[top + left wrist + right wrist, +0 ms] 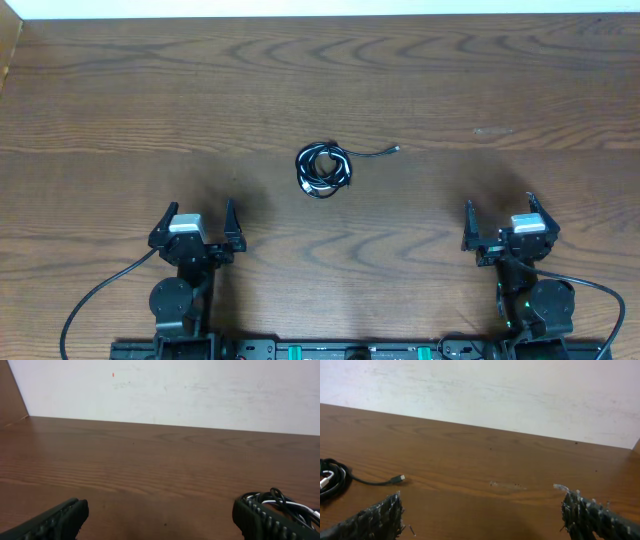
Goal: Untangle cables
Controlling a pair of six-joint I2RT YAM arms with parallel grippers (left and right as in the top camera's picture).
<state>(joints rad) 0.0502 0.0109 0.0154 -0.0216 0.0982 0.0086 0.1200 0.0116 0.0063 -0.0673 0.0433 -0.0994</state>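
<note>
The cables (pixel 324 168) lie in one small coiled bundle at the middle of the table, black cords with a white cord among them, and one black end with a plug (pixel 394 150) trails off to the right. In the left wrist view the bundle (pixel 280 500) peeks out behind the right finger. The right wrist view shows the coil (pixel 331 481) at its left edge. My left gripper (pixel 196 225) stands open near the front left, well short of the bundle. My right gripper (pixel 502 222) is open at the front right with nothing between its fingers.
The wooden table (pixel 320 80) stretches to a pale wall at the back. Thin black cables (pixel 85 310) curve from the arms outward to the front edge. A faint pale smudge (pixel 492 130) marks the wood at the right.
</note>
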